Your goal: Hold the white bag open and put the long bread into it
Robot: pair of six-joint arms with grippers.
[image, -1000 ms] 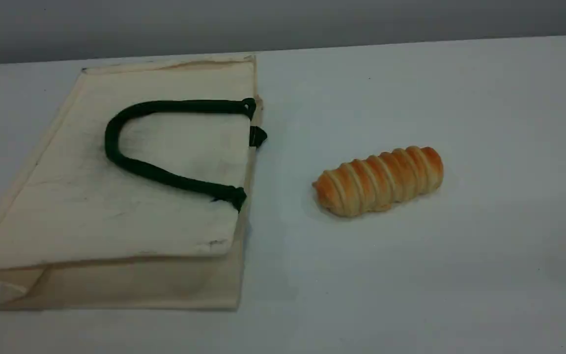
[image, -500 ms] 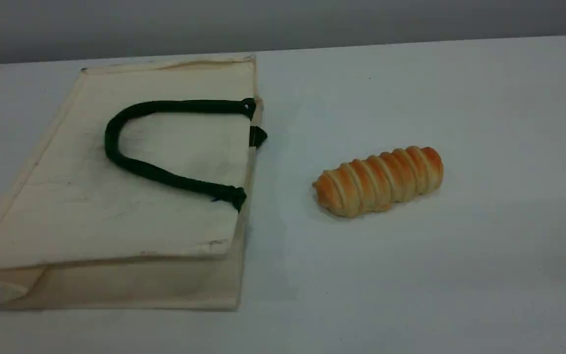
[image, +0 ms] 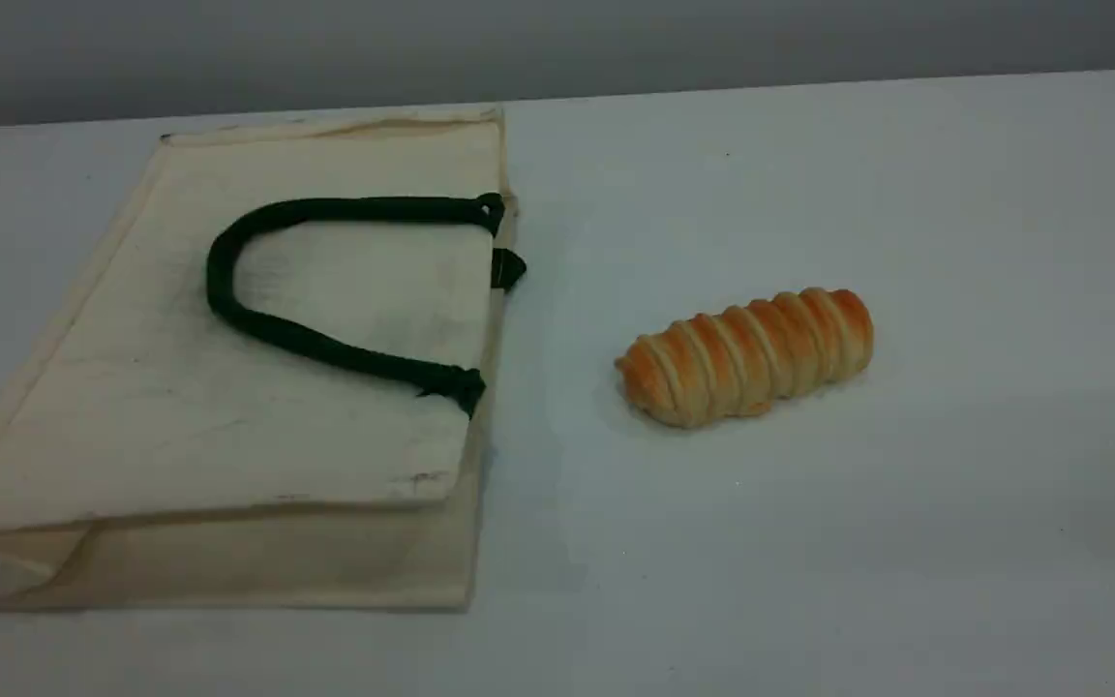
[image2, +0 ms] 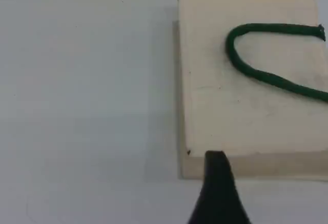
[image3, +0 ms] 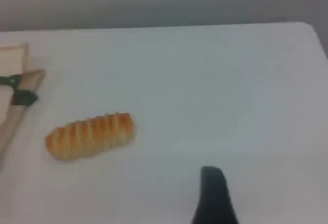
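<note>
Unchanged over the last second: white bag (image: 228,368) flat on table (image: 906,532), mouth shut, toward long bread (image: 746,355) lying apart. Left gripper (image2: 219,193) and right gripper (image3: 214,196) wide, empty, hovering clear. No step begun yet.

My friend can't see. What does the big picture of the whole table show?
A large white bag lies flat on the left of a pale table, its dark green rope handle resting on top and its opening facing right. A long bread with pale ridges lies apart from it on the right. No robot arms show.
</note>
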